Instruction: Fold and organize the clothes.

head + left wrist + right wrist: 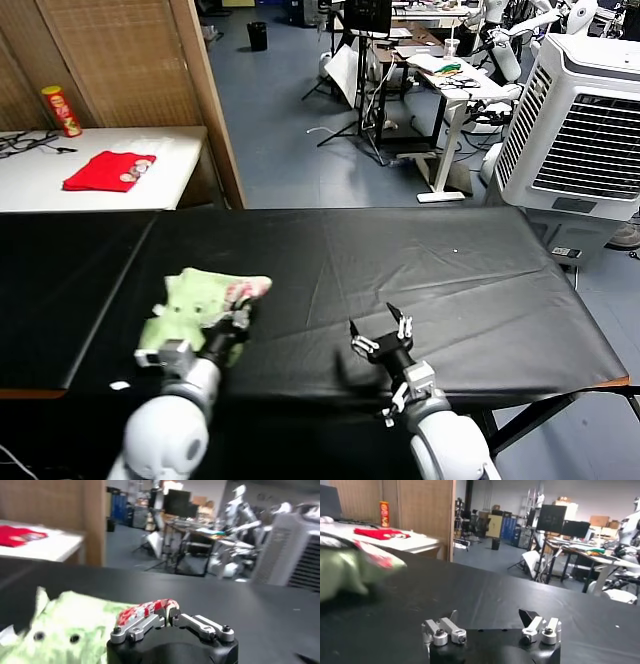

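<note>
Crumpled T-shirt (200,300) (pale green) pinched by left gripper (232,322); right gripper (380,335) spread wide above black table (450,280).

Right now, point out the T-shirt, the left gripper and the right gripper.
T-shirt (190,300): head view, green fabric, upper middle.
Left gripper (232,322): head view, jaws shut on the shirt's edge.
Right gripper (379,330): head view, between open jaws.

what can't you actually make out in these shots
- Head view: the left gripper covers the near right part of the T-shirt; its fold state is unclear.
- Left wrist view: the T-shirt's graphic is mostly hidden by the gripper.
- Right wrist view: the T-shirt is blurred and cut off by the edge.
</note>
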You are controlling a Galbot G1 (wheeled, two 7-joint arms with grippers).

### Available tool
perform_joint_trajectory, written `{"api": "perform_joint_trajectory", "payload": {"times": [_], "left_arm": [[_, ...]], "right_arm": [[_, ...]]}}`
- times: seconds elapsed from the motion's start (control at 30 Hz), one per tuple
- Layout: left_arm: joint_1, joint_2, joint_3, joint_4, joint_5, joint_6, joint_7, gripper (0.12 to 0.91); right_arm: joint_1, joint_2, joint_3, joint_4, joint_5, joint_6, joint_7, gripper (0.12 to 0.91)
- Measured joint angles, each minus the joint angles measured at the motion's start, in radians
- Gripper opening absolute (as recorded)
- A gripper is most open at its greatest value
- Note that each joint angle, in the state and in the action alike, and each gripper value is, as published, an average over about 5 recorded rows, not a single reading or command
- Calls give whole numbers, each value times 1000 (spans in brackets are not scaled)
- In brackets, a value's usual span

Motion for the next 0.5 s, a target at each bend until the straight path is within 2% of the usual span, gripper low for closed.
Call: {"api": "perform_joint_trajectory", "payload": {"times": [0.1, 0.23, 0.37, 0.5], "left_arm": [[10, -26, 37, 7, 81, -14, 64, 345], [19, -31, 61, 8, 136, -43, 132, 580], [21, -22, 59, -2, 130, -63, 158, 754], [26, -5, 38, -7, 122, -75, 156, 795]], "right_arm": [[8, -8, -7, 0, 28, -15, -13, 798], [21, -24, -19, -1, 68, -52, -43, 798], [44, -32, -42, -9, 161, -121, -35, 798], [84, -17, -79, -28, 320, -199, -19, 798]]}}
